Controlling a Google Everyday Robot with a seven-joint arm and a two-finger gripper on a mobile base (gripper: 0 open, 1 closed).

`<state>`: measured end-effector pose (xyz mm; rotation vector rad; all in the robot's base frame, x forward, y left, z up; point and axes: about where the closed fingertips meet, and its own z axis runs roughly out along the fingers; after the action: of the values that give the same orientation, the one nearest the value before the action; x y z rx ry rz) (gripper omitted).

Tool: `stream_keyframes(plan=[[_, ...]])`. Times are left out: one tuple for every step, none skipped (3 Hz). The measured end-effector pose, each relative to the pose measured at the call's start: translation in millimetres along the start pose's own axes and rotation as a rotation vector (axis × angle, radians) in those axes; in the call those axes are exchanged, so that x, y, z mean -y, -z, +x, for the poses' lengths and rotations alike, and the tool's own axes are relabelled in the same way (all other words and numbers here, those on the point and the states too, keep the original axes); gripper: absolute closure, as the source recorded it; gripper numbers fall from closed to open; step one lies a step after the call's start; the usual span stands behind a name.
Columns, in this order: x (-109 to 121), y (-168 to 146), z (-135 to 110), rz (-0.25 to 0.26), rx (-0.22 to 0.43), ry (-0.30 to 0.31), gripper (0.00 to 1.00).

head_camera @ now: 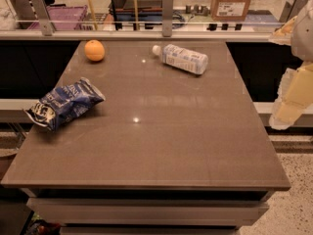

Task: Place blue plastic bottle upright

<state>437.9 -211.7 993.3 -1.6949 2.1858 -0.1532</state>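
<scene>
At the far side of the table (146, 146), camera view: the blue plastic bottle (183, 58) is lying on its side, with the white cap (156, 50) pointing left and the base pointing right and slightly near. It's sitting right of centre, well apart from the orange (94, 50) in the far-left corner and the snack bag (63, 103) by the left edge. Nothing is touching it.

The gripper (292, 99) is hanging beyond the table's right edge, at the right border of the view, well apart from the bottle. Can't tell whether it's open or closed.

Judging by this, the task is sitting at the approach step: no grasp made yet, bottle not yet upright. The next move is probably calling for a reach left and far over the right edge and a grip across the labelled body. After that, a lift and a turn so the base is facing down before setting it on bare tabletop. Being round, the body is likely rolling if nudged.
</scene>
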Motion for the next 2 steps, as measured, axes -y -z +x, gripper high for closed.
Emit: stream_keyframes(plan=[[6, 4, -3, 0.000, -0.007, 0.000, 0.00], [17, 8, -12, -0.005, -0.026, -0.008, 0.00]])
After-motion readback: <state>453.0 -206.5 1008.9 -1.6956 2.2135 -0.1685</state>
